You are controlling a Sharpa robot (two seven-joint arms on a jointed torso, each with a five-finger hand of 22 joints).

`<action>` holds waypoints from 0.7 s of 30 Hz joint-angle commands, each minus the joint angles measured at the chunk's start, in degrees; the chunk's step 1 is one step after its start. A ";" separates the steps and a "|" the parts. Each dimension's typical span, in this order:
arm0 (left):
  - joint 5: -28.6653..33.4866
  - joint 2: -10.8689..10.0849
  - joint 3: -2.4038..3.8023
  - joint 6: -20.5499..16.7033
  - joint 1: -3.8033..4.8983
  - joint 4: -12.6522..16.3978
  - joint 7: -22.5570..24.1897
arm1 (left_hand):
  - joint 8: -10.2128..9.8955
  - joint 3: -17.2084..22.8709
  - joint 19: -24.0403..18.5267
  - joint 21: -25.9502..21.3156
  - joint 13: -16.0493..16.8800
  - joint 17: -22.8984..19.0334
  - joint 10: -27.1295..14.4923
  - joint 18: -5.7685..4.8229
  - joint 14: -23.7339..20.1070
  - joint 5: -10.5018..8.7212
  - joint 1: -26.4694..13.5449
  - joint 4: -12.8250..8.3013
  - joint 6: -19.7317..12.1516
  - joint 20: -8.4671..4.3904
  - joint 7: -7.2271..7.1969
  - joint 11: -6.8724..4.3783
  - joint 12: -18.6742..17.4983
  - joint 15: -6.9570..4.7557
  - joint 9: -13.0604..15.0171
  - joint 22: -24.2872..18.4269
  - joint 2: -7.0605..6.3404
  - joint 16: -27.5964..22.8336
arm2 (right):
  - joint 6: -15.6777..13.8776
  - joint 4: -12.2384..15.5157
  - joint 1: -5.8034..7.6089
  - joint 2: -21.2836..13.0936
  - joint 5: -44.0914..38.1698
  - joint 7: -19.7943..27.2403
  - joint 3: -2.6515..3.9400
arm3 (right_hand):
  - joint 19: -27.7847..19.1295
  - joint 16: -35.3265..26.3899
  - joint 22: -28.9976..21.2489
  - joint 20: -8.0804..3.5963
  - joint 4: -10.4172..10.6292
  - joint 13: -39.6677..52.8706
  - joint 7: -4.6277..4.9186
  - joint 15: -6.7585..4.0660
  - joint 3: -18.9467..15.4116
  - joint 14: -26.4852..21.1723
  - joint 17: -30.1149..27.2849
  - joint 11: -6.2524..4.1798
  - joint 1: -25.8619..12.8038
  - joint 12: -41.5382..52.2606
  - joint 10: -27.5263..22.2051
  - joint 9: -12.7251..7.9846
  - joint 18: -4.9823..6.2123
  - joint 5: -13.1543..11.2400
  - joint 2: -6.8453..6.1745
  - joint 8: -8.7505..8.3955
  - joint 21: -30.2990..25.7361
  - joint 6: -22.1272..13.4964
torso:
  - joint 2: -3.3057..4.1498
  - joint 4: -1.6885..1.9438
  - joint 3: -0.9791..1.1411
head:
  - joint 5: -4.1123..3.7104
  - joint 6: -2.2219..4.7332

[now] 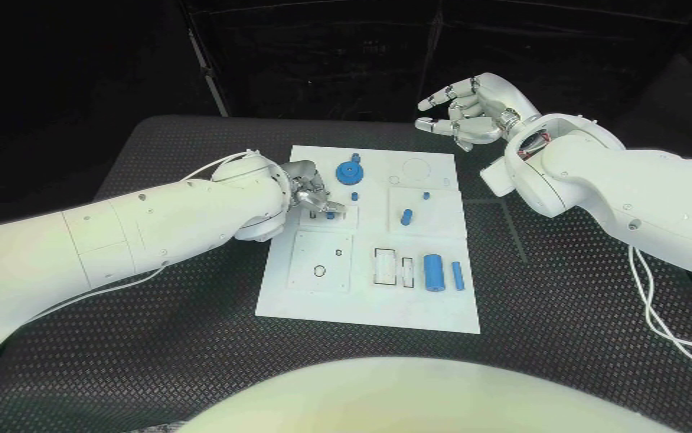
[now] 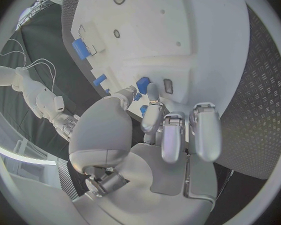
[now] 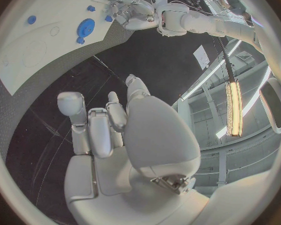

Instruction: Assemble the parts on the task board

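Note:
The white task board [image 1: 368, 298] lies in the middle of the table. My left hand [image 1: 304, 191] is over the board's left side and has its thumb and a finger at a small blue part [image 2: 142, 83] without holding it, close above the board. A blue gear [image 1: 349, 170] stands on the board just beyond that hand. A blue peg [image 1: 407, 217] and two blue cylinders [image 1: 436, 271] lie toward the board's right side. My right hand [image 1: 469, 108] is raised beyond the board's far right corner, with its fingers apart and nothing in them.
The board has empty recesses: a round one [image 1: 417, 168] at the far right and rectangular ones [image 1: 385, 265] near the front. Black textured table [image 1: 562, 293] surrounds the board on all sides.

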 commanded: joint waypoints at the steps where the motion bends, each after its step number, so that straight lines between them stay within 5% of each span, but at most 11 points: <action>1: -0.01 -0.11 0.57 -0.08 0.06 0.44 -0.42 | -0.01 -2.24 2.05 0.17 0.00 15.10 0.03 -1.16 5.94 -0.25 -0.14 0.57 0.05 -0.28 0.29 0.15 0.25 -0.47 0.13 2.71 0.26 0.18 | -0.05 0.03 0.10 0.01 0.26 0.56 0.05 | 0.06 -0.34 -0.11 -0.23 0.18 -0.06 -0.31 -0.35 -0.43 2.43 -0.01 -0.19 -0.58 -0.04 0.29 -0.07 0.41 0.24 0.05 0.33 -0.34 -0.08 | -0.01 0.03 -0.02 | 0.01 0.01; 14: -0.01 -1.55 4.22 -0.41 0.03 2.14 -0.49 | -0.17 -6.56 1.98 -0.10 -0.49 15.10 -0.28 -1.09 5.94 -0.22 0.04 0.82 -0.10 -0.34 0.26 0.19 -0.13 -0.47 0.26 2.58 1.70 0.18 | -0.61 -0.02 0.09 -0.22 0.36 0.17 0.05 | 0.05 -0.40 -0.19 -0.23 0.36 -0.09 -0.30 -0.35 -0.56 2.43 -0.06 -0.18 -0.83 -0.04 0.28 -0.09 0.42 0.24 0.11 0.32 -0.41 -0.16 | -0.02 0.00 0.04 | 0.05 0.01; 21: -0.01 -3.02 6.89 6.27 0.67 2.67 -0.77 | -0.97 -9.04 1.04 -2.24 -4.82 15.10 -2.98 -0.57 5.94 -0.10 2.44 0.58 -1.75 -0.12 0.89 0.71 -3.69 -0.15 0.17 0.25 2.73 0.18 | -0.60 -0.14 0.09 -0.35 0.46 0.11 0.05 | 0.05 -0.37 -0.22 -0.23 0.43 -0.04 -0.30 -0.35 -0.62 2.45 0.01 -0.18 -0.94 0.00 0.32 -0.09 0.42 0.25 0.12 0.32 -0.44 -0.19 | 0.07 0.05 0.00 | 0.02 0.01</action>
